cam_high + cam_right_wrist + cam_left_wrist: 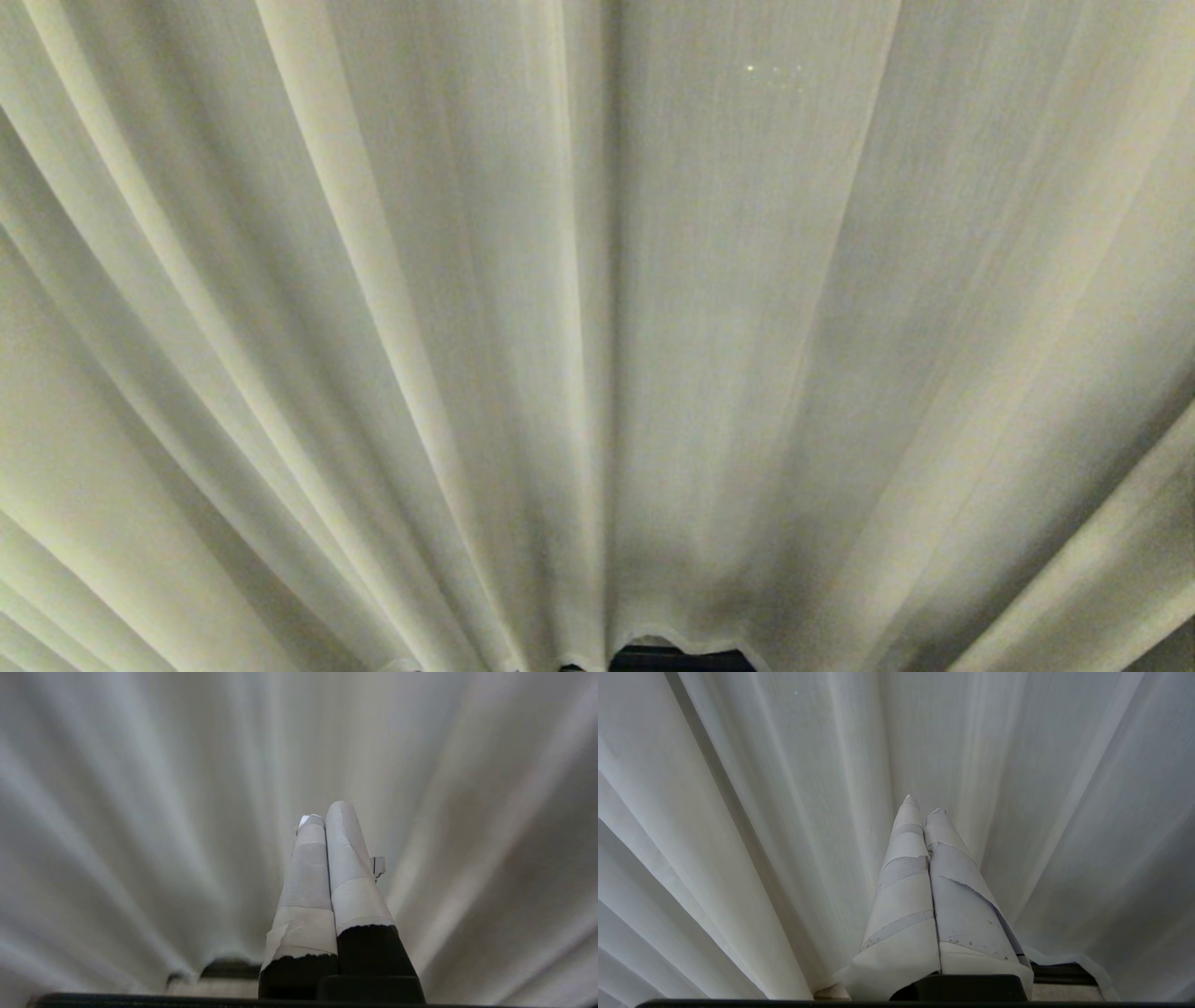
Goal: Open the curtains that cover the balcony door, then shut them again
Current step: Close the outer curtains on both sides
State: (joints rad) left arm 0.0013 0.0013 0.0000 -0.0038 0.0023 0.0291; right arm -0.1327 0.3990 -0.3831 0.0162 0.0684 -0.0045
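Cream curtains (597, 327) hang drawn in soft folds ahead of both pincers, left (923, 805) and right (327, 812), each clamped shut, empty; a narrow gap shows beneath the hem.

- Floor (1064, 992): a pale strip visible beneath the curtain hem.
- Curtains (597, 336): hem hangs at floor level; contact cannot be told.

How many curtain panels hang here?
2: left panel and right panel, edges meeting at the middle of the head view. More may hang beyond the frame.
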